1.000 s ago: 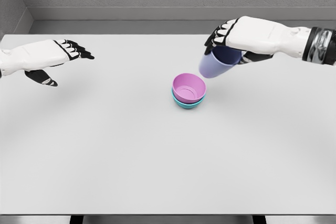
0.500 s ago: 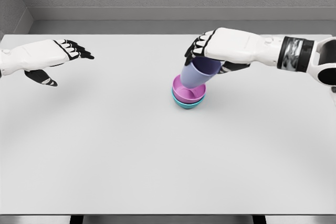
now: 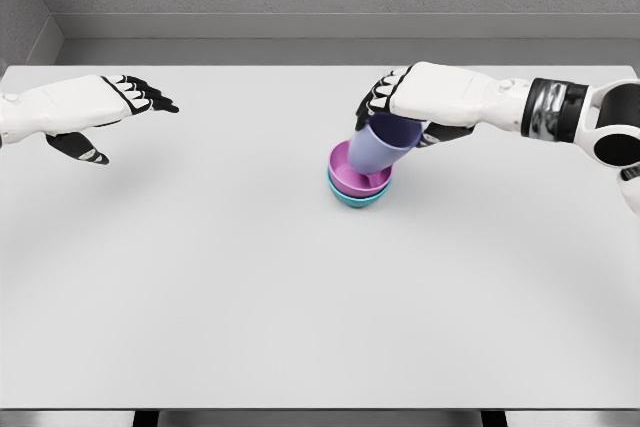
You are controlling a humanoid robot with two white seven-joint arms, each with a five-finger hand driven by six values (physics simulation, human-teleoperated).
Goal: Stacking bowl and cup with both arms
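We see the right hand (image 3: pixel 405 107) lower and slightly further right than half a second ago, and the lavender plastic cup (image 3: pixel 380 147) it carries has dropped with it: the cup's base now sits inside the pink plastic bowl (image 3: pixel 352 172), where before it was only overlapping the rim. One second ago the cup was up and to the right, clear of the bowls. The fingers are wrapped around the cup's upper part, clamped on it. The cup is tilted, mouth up toward the hand and to the right, base down-left into the bowl.

The pink bowl is nested in the teal plastic bowl (image 3: pixel 356 197), only the teal lower edge showing. We see no shift in the stack; it sits near the middle of the white table (image 3: pixel 300 297).

The left hand (image 3: pixel 95 107) is unchanged, hovering over the table's far left, fingers extended and apart, holding nothing, well apart from the bowls.
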